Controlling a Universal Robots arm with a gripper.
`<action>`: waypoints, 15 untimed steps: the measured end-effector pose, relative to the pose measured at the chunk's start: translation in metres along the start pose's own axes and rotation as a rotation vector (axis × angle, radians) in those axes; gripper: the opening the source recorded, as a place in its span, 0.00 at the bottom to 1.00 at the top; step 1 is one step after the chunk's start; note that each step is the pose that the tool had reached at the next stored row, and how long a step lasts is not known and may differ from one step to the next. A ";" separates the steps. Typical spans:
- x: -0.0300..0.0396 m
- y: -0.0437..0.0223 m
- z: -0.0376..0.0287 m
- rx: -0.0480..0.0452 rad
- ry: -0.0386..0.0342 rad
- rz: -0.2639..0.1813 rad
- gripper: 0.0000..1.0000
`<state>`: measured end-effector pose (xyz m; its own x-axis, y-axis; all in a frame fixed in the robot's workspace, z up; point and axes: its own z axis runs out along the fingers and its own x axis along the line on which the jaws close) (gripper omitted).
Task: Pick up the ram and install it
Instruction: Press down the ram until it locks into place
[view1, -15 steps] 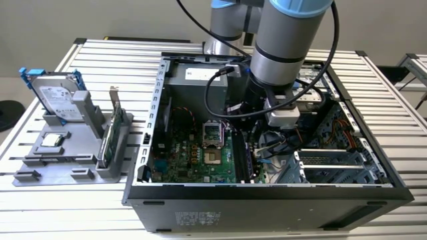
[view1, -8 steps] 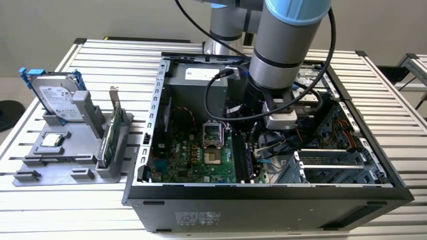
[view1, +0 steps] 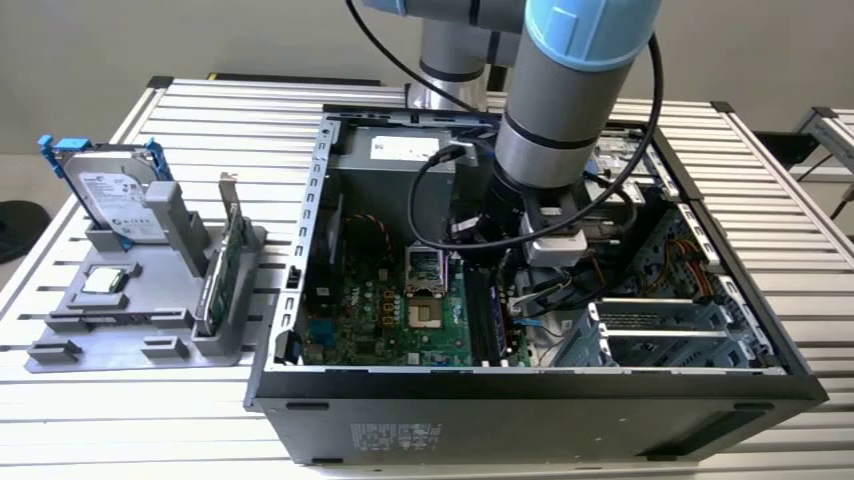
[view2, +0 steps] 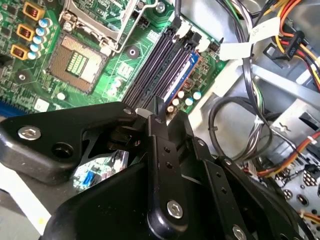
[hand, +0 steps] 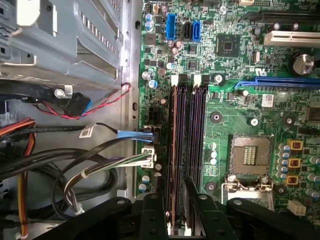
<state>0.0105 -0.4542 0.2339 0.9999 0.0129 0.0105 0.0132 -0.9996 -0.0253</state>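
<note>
The ram (view1: 483, 318) is a slim dark stick standing on edge in the motherboard's memory slots, in the slot nearest the cables and drive cage. In the first wrist view the ram (hand: 173, 150) runs lengthwise into the gap between my black fingers. In the second wrist view the ram (view2: 181, 75) shows a bluish side. My gripper (hand: 173, 220) sits over one end of the stick, fingers close on either side of it, and it is also seen as the gripper (view2: 152, 112). The arm (view1: 567, 90) reaches down into the open computer case (view1: 534, 385).
Bundled cables (hand: 75, 165) and a grey drive cage (hand: 65, 40) lie beside the slots; the empty processor socket (hand: 251, 157) is on their other side. On the exterior view's left, a grey holder (view1: 80, 350) carries a hard drive (view1: 114, 195), a green card (view1: 227, 270) and a chip (view1: 107, 282).
</note>
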 end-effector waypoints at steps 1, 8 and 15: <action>0.0000 0.0000 0.0018 0.0002 0.0000 0.000 1.00; -0.0001 0.0001 0.0049 0.0095 0.0001 0.000 1.00; -0.0001 0.0001 0.0053 0.0211 0.0003 0.000 0.00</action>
<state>0.0105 -0.4542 0.2286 0.9999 0.0127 0.0108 0.0131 -0.9988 -0.0464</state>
